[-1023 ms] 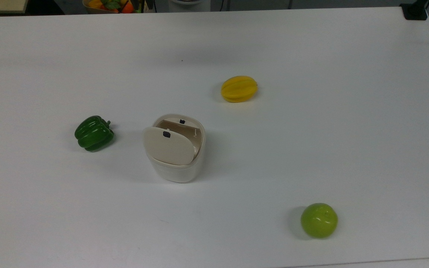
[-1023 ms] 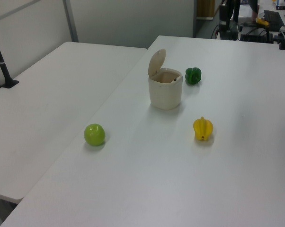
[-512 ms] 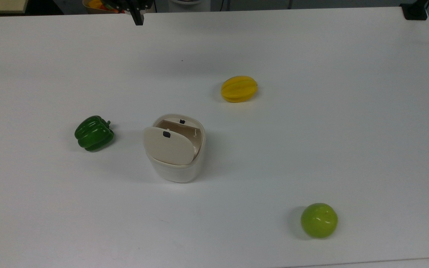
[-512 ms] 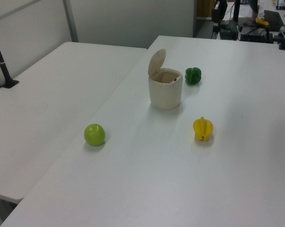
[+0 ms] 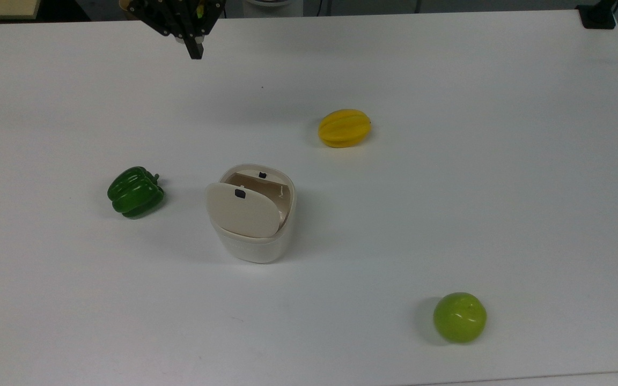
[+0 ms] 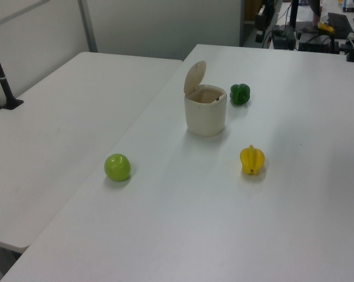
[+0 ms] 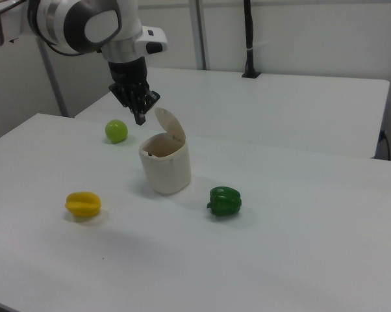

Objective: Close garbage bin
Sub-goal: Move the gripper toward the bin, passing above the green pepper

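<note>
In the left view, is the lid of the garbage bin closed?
No, the lid stands raised above the open rim of the garbage bin.

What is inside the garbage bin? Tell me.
The garbage bin stands open, lid raised. Bare beige inner wall and a small dark latch show; the lid and walls hide the bottom.

Cream-white bin point(image 5: 252, 236) with beige lid point(image 5: 242, 209); dark green pepper point(image 5: 135, 191); yellow ridged fruit point(image 5: 344, 127); light green apple point(image 5: 459, 317); white desk point(image 5: 448, 203); black tool point(image 5: 195, 51).
</note>
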Controlling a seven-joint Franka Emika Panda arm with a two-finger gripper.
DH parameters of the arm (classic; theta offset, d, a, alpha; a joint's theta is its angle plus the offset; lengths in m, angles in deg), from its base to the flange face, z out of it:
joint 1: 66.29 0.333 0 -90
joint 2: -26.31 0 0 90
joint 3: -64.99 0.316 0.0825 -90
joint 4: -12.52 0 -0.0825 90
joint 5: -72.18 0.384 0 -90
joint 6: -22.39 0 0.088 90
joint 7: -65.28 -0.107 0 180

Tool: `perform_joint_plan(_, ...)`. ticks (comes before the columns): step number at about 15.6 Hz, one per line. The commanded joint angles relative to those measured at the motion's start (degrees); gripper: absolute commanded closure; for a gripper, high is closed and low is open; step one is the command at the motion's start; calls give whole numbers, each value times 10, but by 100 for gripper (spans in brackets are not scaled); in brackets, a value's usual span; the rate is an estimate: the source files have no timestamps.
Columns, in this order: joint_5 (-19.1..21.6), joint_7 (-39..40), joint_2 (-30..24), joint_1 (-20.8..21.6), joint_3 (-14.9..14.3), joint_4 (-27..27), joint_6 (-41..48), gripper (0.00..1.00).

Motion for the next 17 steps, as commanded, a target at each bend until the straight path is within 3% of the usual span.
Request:
perform_joint_plan(1,2,-26,6,7,-5,2,-39,99)
perform_joint_plan(6,0,18,18,3,-5,2,-52,100)
perform_joint_plan(12,3,7,44,5,-5,2,-121,100)
perform_joint_plan(17,4,-101,79,6,-4,2,-237,100)
